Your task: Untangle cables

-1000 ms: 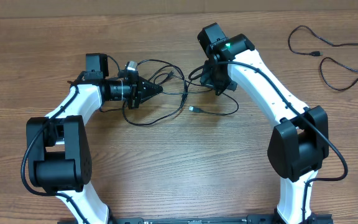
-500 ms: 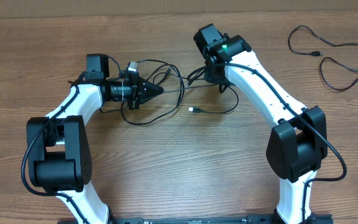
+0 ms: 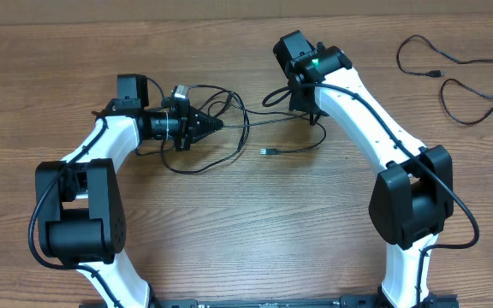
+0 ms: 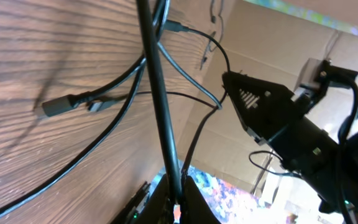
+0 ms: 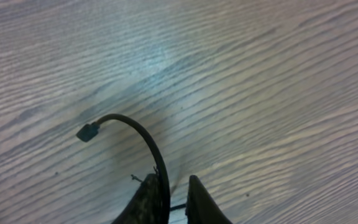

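Your left claw [image 3: 219, 123] is clamped tight on 1 strand of the tangled cables [image 3: 229, 141]. The tangle lies on the table [image 3: 255, 222] between your 2 claws. Right claw [image 5: 174, 184] shows a narrow gap; 1 cord ending in a small plug [image 5: 88, 132] runs through it against 1 finger, can't tell if it's pinched. Versus 1 s ago: right claw sits further toward the far edge, the strand between the claws is straighter, the loop beside it smaller, left claw same spot. Silver-tipped plug [image 3: 266, 151] lies free just beside the tangle. 1 loose cable [image 3: 456, 77] lies far right, well apart.
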You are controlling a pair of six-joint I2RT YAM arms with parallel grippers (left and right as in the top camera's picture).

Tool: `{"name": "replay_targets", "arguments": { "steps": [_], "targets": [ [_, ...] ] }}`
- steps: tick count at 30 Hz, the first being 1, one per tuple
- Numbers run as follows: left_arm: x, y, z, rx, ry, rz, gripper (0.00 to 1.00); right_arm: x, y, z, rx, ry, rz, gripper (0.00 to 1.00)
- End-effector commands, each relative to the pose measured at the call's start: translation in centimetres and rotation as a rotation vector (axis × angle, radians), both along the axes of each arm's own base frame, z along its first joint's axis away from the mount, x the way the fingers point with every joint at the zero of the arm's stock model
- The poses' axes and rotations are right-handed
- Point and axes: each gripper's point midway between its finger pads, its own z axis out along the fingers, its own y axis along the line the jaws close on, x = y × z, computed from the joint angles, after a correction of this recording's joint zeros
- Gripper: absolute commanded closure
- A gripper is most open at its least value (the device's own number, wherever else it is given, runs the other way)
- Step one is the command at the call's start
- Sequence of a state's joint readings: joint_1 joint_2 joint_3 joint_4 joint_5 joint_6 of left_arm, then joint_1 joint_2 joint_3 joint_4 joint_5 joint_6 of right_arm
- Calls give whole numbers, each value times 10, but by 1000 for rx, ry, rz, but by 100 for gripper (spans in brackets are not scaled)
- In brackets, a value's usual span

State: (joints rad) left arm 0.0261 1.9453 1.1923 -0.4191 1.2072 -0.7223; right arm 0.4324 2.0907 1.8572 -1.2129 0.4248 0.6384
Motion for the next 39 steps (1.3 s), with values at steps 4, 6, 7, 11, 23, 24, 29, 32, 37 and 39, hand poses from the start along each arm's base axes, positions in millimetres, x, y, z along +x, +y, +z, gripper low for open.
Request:
{"name": "replay_targets", "arguments": {
  "steps": [4, 6, 7, 11, 23, 24, 29, 32, 37, 39],
  "targets": [
    [-3, 11, -21, 130, 22, 18, 96, 1, 5, 10, 38, -11, 22, 83],
    [-6, 16, -31, 187, 46, 27, 96, 1, 5, 10, 38, -11, 22, 82],
    [-8, 19, -37, 221, 65, 33, 91, 1, 5, 10, 38, -10, 22, 82],
    [-14, 27, -50, 299, 103, 40, 53, 1, 5, 10, 39, -11, 21, 82],
    [3, 35, -13, 412, 14, -1, 14, 3, 6, 11, 42, -18, 22, 76],
    [6, 40, -7, 471, 10, 1, 13, 3, 6, 11, 42, -18, 22, 76],
    [24, 57, 31, 878, -72, 2, 12, 6, 8, 11, 51, -33, 22, 76],
    [28, 43, 31, 961, -100, 14, 21, 9, 12, 11, 70, -43, 25, 76],
    [20, 12, 3, 1026, -60, -47, 41, 8, 19, 9, 110, -29, 35, 77],
    [22, 9, -11, 1075, -49, -48, 42, 6, 27, 7, 156, -14, 46, 76]
  ]
}}
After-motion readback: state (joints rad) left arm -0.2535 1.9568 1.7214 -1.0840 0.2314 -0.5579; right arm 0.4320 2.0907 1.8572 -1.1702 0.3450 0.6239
